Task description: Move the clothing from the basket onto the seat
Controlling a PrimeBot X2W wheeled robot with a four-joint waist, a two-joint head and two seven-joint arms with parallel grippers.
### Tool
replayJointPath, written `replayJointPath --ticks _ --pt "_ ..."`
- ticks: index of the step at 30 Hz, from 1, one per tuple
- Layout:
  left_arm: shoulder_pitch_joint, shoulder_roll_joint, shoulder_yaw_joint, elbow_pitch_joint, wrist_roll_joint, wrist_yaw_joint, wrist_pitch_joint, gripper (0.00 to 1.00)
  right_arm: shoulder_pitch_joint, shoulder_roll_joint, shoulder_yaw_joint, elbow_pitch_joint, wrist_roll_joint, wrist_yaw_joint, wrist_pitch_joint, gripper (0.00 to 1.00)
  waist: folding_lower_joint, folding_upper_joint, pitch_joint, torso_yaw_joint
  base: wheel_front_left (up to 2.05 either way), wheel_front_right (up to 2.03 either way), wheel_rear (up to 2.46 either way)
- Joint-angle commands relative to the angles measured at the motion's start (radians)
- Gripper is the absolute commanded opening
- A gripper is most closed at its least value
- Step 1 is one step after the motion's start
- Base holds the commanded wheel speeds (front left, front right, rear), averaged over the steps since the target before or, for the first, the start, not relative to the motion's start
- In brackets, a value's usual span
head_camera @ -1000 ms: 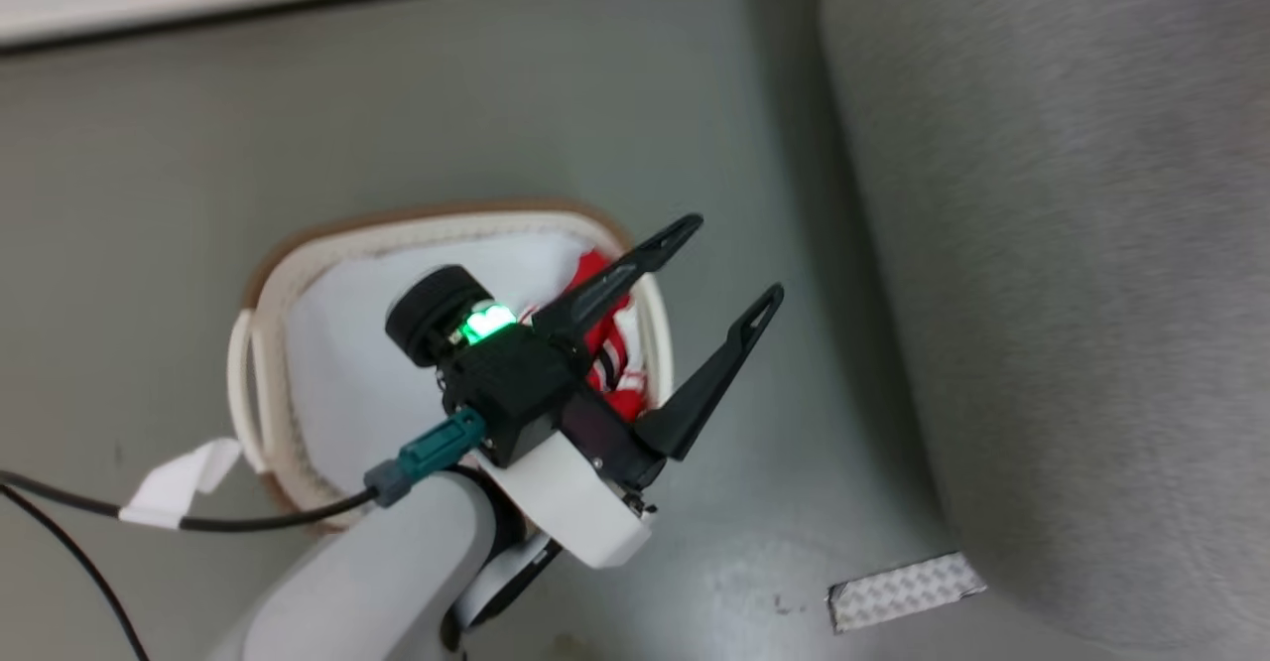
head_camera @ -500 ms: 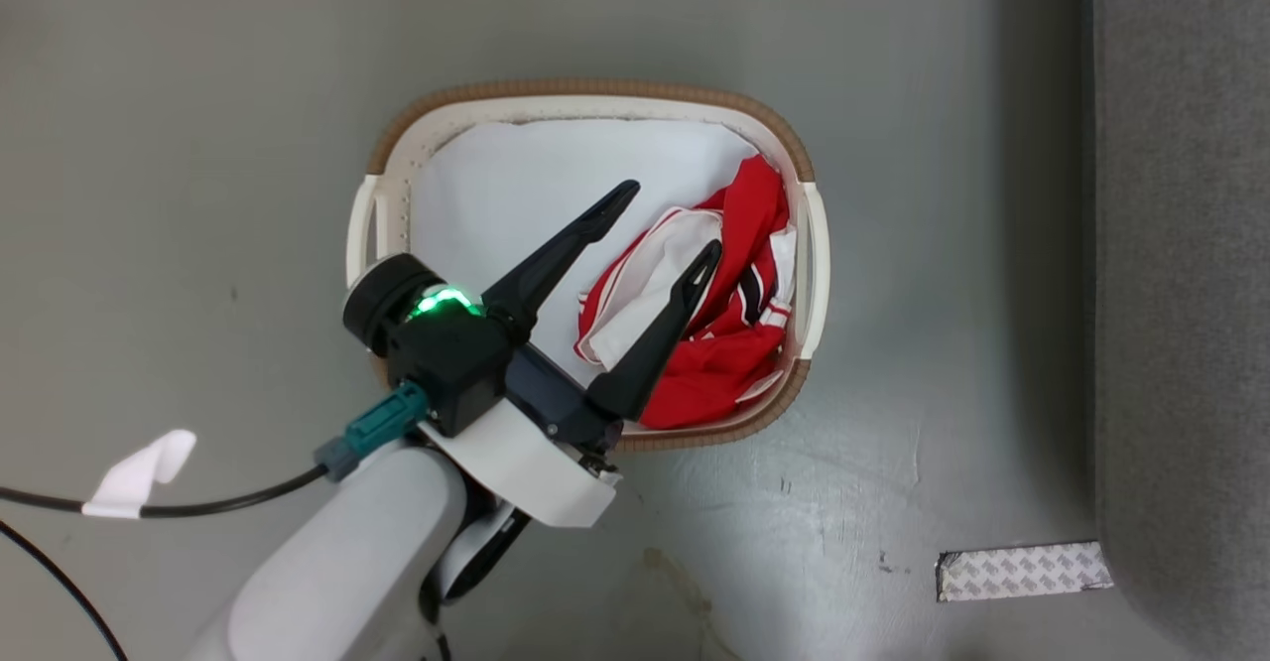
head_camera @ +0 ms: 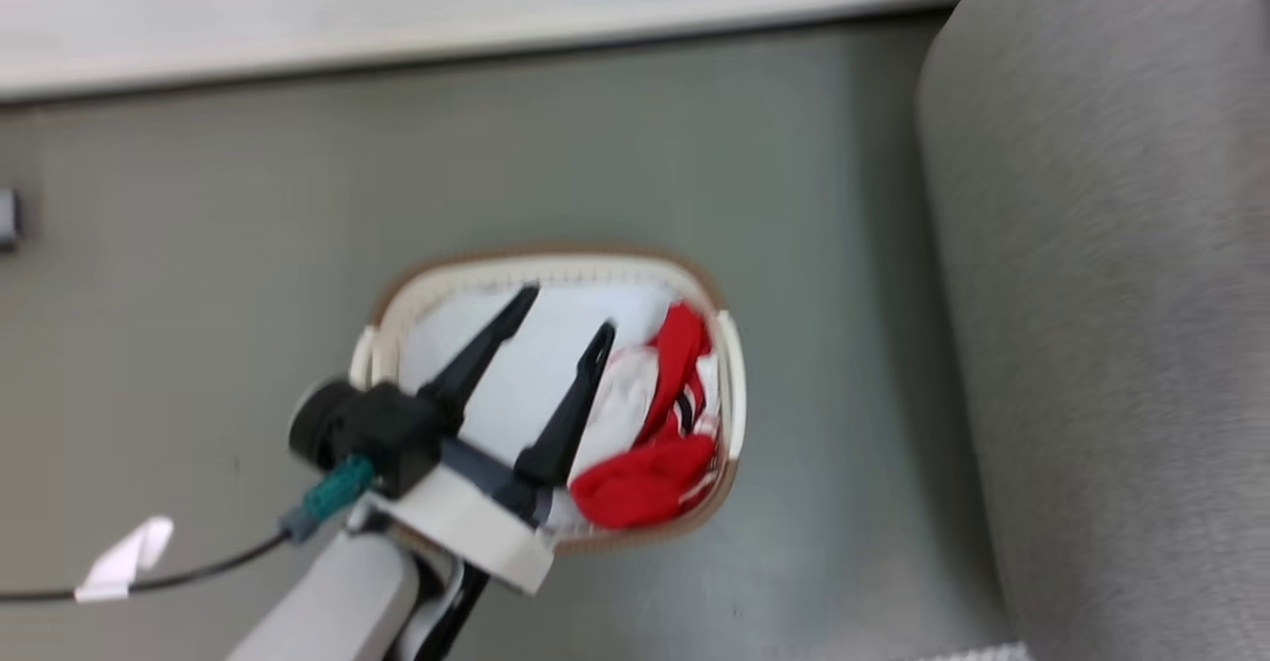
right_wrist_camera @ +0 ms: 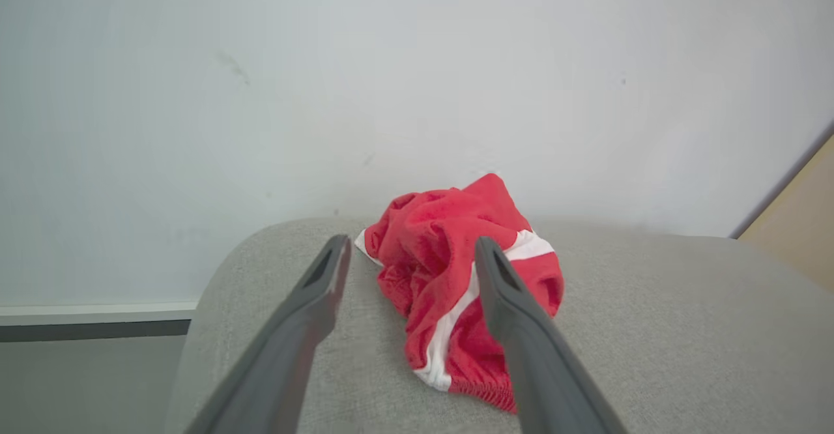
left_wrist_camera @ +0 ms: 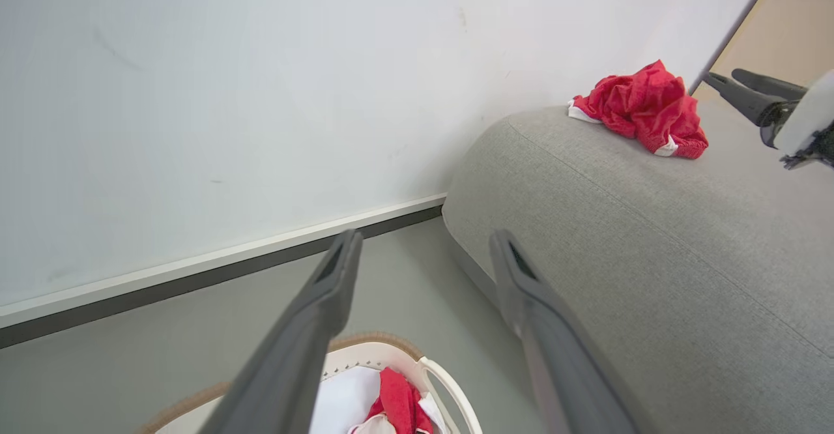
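Red-and-white clothing (head_camera: 655, 423) lies bunched in the basket (head_camera: 546, 264), pressed to the side nearest the seat (head_camera: 1111, 343), red folds over a white panel with thin dark stripes. The white liner (head_camera: 516, 373) shows bare across the other half. The basket stands on the grey floor (head_camera: 595, 145), apart from the seat, with a strip of floor between them.

My left gripper (head_camera: 565, 312) hangs over the basket with its fingers spread wide and nothing between them, the tips above the liner and just beside the heap. From my left wrist I look past those parted fingers (left_wrist_camera: 326, 303) at the basket's edge (left_wrist_camera: 449, 388) below and the seat's rounded corner ahead.

Up on the seat, close to the white wall (left_wrist_camera: 228, 95), lies a second red garment (left_wrist_camera: 642, 105), crumpled, with white trim showing. My right gripper (left_wrist_camera: 722, 75) is over there above the cushion, near that garment but clear of it, fingers apart and empty. A pale skirting board (head_camera: 476, 41) runs along the foot of the wall, and a black cable (head_camera: 198, 577) with a white tag trails off my left arm.
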Motion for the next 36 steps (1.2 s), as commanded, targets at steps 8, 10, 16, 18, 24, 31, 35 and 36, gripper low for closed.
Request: replayJointPath --ticks 8,10,16,18,24,31,35,36 --pt "0.188 -0.028 0.104 0.027 -0.018 0.071 -0.008 1.0 0.325 0.029 0.195 -0.239 0.123 -0.002 -0.001 1.0 0.0002 0.0 -0.28 0.007 0.0 0.0 0.0" --pt "0.234 -0.037 0.144 0.031 0.0 0.085 -0.007 1.0 0.388 0.036 0.225 -0.274 0.136 -0.002 -0.001 1.0 0.0002 0.0 -0.316 0.026 0.0 0.0 0.0" --pt "0.377 -0.064 0.261 0.05 0.074 0.109 -0.008 1.0 0.56 0.101 0.293 -0.336 0.165 -0.002 -0.001 1.0 0.0002 0.0 -0.424 0.084 0.0 0.0 0.0" --pt "0.426 -0.081 0.296 0.056 0.098 0.108 -0.008 1.0 0.608 0.117 0.32 -0.343 0.168 -0.002 -0.001 1.0 0.0002 0.0 -0.463 0.1 0.0 0.0 0.0" --pt "0.546 -0.127 0.415 0.058 0.151 0.084 -0.008 1.0 0.693 0.138 0.361 -0.353 0.173 -0.002 -0.001 1.0 0.0002 0.0 -0.516 0.131 0.0 0.0 0.0" --pt "0.612 -0.187 0.516 0.077 0.205 0.029 -0.008 1.0 0.737 0.138 0.382 -0.298 0.24 -0.002 -0.002 1.0 0.0002 0.0 -0.55 0.141 0.0 0.0 0.0" --pt "0.619 -0.215 0.554 0.084 0.237 0.0 -0.008 1.0 0.744 0.139 0.391 -0.273 0.259 -0.002 -0.002 1.0 0.0002 0.0 -0.556 0.138 0.0 0.0 0.0" --pt "0.618 -0.22 0.562 0.085 0.246 -0.005 -0.008 1.0 0.743 0.139 0.392 -0.27 0.262 -0.002 -0.002 1.0 0.0002 0.0 -0.556 0.137 0.0 0.0 0.0"
